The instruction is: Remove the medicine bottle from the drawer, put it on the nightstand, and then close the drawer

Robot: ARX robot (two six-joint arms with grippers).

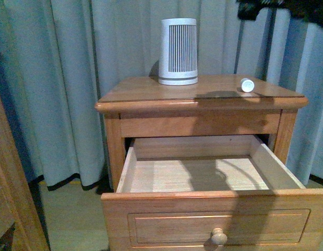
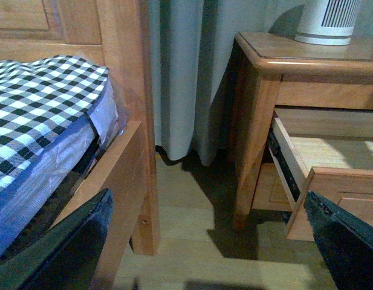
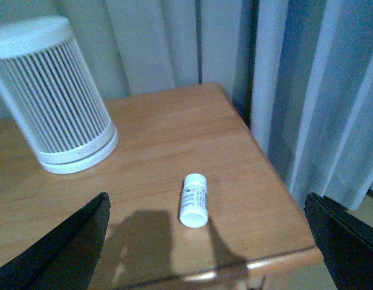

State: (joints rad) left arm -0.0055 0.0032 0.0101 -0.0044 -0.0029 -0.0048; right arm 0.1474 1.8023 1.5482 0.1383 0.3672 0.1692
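The tiny white medicine bottle [image 1: 247, 84] lies on its side on the nightstand [image 1: 151, 91] top, near the right edge. In the right wrist view the medicine bottle [image 3: 194, 199] rests free on the wood, and my right gripper [image 3: 216, 266] hangs open above it, fingers [image 3: 59, 254] wide apart and touching nothing. The upper drawer [image 1: 219, 209] stands pulled out, its pale interior bare, its round knob [image 1: 219, 237] at the front. My left gripper [image 2: 210, 254] is open, low beside the nightstand [image 2: 259, 121], over the floor.
A white-grey ribbed cone device [image 1: 178, 51] stands at the back of the nightstand top. Curtains [image 1: 56, 78] hang behind. A wooden bed frame [image 2: 126, 121] with checked bedding [image 2: 41, 109] sits left of the nightstand, with a strip of floor [image 2: 192, 229] between.
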